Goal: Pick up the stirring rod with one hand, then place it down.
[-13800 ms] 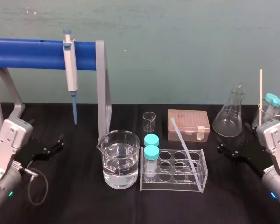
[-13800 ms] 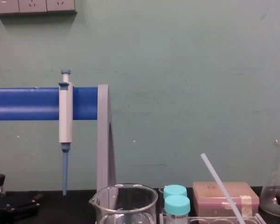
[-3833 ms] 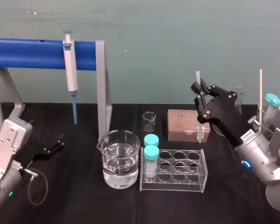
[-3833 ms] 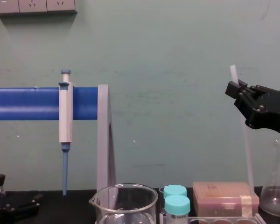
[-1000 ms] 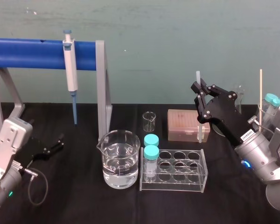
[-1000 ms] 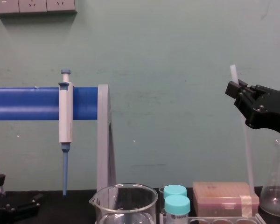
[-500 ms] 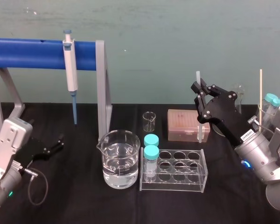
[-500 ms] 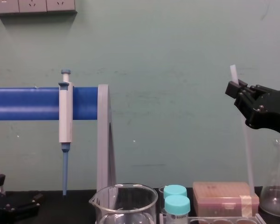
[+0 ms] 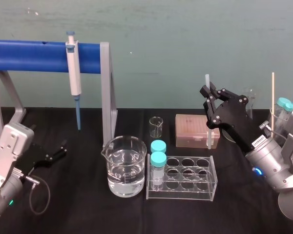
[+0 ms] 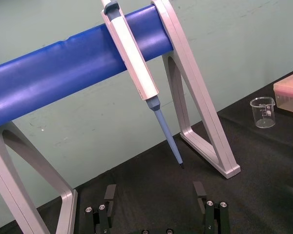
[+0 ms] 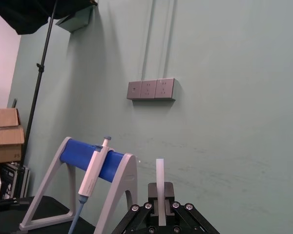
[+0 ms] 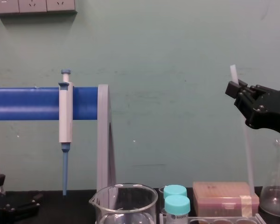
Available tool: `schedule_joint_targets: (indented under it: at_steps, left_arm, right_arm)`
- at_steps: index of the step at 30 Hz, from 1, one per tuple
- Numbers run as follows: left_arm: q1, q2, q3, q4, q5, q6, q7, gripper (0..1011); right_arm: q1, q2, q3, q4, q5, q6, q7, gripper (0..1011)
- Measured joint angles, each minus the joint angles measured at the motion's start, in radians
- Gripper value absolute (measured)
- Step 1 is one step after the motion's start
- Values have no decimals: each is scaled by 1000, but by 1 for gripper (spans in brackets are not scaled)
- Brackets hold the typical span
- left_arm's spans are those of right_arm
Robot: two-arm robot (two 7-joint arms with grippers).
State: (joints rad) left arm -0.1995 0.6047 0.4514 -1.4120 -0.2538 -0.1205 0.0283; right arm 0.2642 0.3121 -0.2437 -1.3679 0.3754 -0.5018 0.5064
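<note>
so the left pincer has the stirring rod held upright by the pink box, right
Not quite: it is the right pincer, not the left, that is shut on the stirring rod and holds it upright by the pink box. The head view shows this. The left pincer sits parked and open at the far left.

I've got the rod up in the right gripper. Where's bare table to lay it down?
Bare table runs along the near edge, before the beaker and the tube rack, and between the beaker and the parked left gripper. The back right is crowded, around the right gripper holding the stirring rod upright: pink box, small beaker, flask.
</note>
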Motion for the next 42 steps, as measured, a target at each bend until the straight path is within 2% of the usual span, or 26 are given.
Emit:
schedule_joint_targets:
  at_steps: [15,22,29,42]
  left_arm:
    - [0,0,0,0,0,0,0,1000]
    - [0,0,0,0,0,0,0,1000]
    - [0,0,0,0,0,0,0,1000]
    - [0,0,0,0,0,0,0,1000]
  right_arm:
    - [-8,-7,19,-7,20,-10,44,70]
    - [-22,-3,21,-32,41,26,56,70]
    - [-36,4,5,-51,74,69,78,70]
    - [-68,18,-8,-98,88,122,57,70]
